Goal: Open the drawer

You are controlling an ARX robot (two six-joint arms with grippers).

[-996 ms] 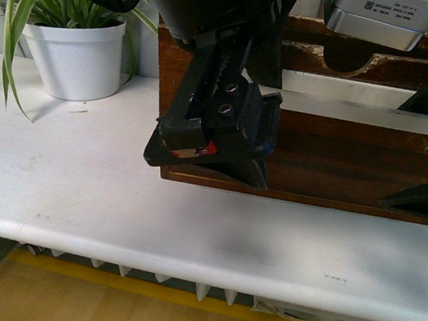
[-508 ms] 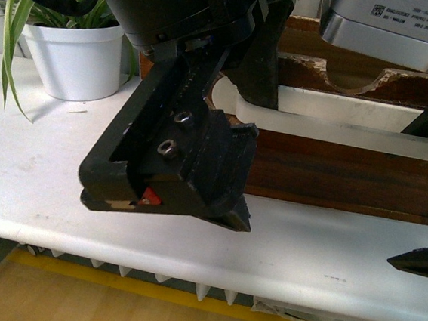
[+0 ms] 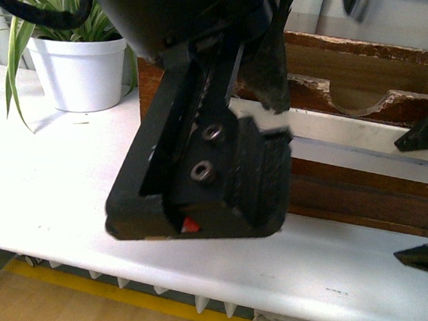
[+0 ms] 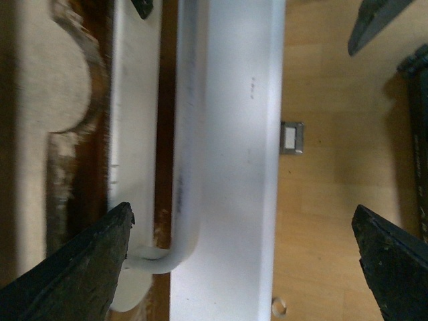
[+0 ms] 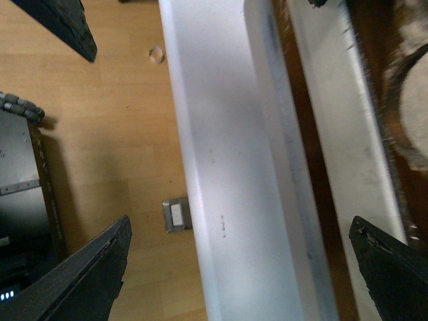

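**Both pincers spread wide, straddling the drawer handle**

1. Left pincer (image 4: 241,221): spread to a wide gap, with nothing in its hold. One finger (image 4: 80,267) lies over the front of the drawer (image 4: 166,80), beside the bent end of the white handle (image 4: 188,134). Whether it touches the wood cannot be told. The other finger hangs out over the floor (image 4: 334,167), past the front edge of the tabletop (image 4: 234,167).

2. Between these fingers run, side by side, the handle bar, the dark slot behind it and the straight edge of the tabletop. There is free room on both sides of the bar.

3. Right pincer (image 5: 239,227): equally wide apart and empty. The handle passes between its fingers, nearer the drawer-side finger. The opposite finger is out over the floor.

4. The drawer stands on the tabletop, under and just beyond both pincers. Its half-round notch (image 3: 364,99) has a chipped, pale rim and lies on the far side of each drawer-side finger.

5. In the front view a band of bare tabletop separates the drawer front from the tabletop's edge. The left arm hides the drawer's near corner.

6. A plant pot (image 3: 79,68) stands well apart, on the side of the left pincer away from the drawer.
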